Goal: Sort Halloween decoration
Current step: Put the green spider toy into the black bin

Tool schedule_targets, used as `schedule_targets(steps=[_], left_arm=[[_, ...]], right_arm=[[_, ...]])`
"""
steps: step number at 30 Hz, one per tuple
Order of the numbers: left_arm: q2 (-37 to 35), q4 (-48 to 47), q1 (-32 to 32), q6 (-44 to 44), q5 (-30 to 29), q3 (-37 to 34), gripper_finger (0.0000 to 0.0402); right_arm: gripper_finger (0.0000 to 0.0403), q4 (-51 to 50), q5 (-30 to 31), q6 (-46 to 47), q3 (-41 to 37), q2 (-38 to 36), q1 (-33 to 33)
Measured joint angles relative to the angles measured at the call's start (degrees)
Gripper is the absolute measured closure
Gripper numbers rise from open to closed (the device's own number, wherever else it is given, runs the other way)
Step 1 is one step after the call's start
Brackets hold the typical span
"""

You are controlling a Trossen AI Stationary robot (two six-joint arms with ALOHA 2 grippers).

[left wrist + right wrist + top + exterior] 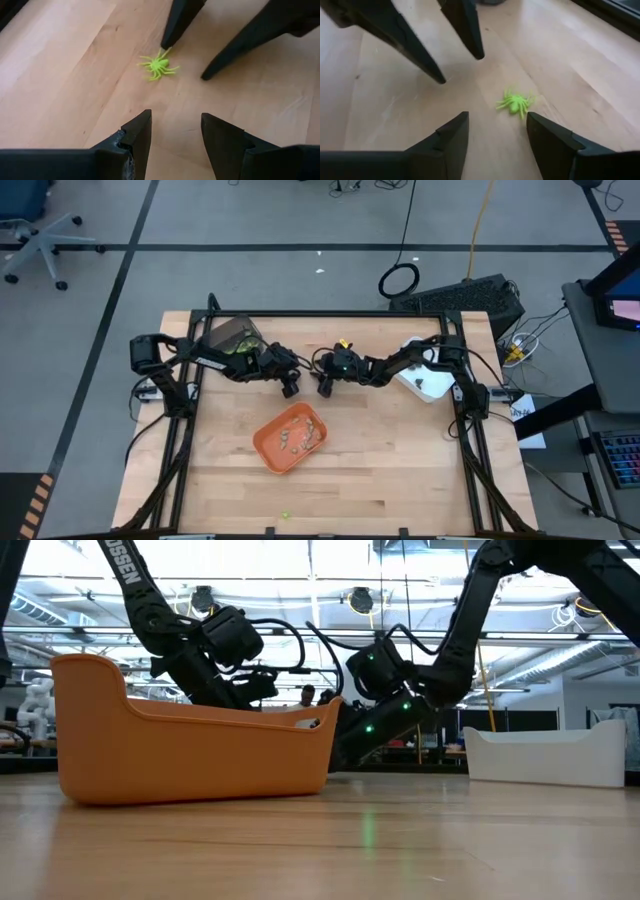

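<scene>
A lime-green spider (159, 66), one piece of the Halloween decoration, lies flat on the wooden table between my two grippers; it also shows as the same spider (516, 103) in the right wrist view. My left gripper (175, 125) is open, slanting down, a short way from the spider. My right gripper (497, 120) faces it, also open, with the spider just ahead of one fingertip (532, 119). In the high view my left gripper (290, 387) and right gripper (325, 385) meet at the table's middle. The orange tray (268, 448) holds several small pieces. My right gripper has one fingertip (166, 44) right at a leg of the spider (164, 51). I cannot tell whether it touches the leg. The spider lies flat on the table, outside the gap between the fingers.
The orange tray (190, 745) stands just nearer the front edge than both grippers. A dark grey tray (235, 335) sits at the back left and a white tray (420, 375) at the right. One green piece (285, 515) lies by the front edge.
</scene>
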Motion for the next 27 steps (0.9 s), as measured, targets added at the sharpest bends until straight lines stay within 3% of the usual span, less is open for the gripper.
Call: schedule_targets(steps=[16, 27], left_arm=[[-0.02, 0.06, 0.00, -0.31, 2.51, 0.00, 0.0229], [-0.07, 0.06, -0.57, -0.46, 2.53, 0.00, 0.0229]], right_arm=[[0.0394, 1.66, 0.57, 0.17, 0.40, 1.88, 0.20], [0.0403, -2.14, 0.99, -1.85, 0.30, -0.72, 1.67]])
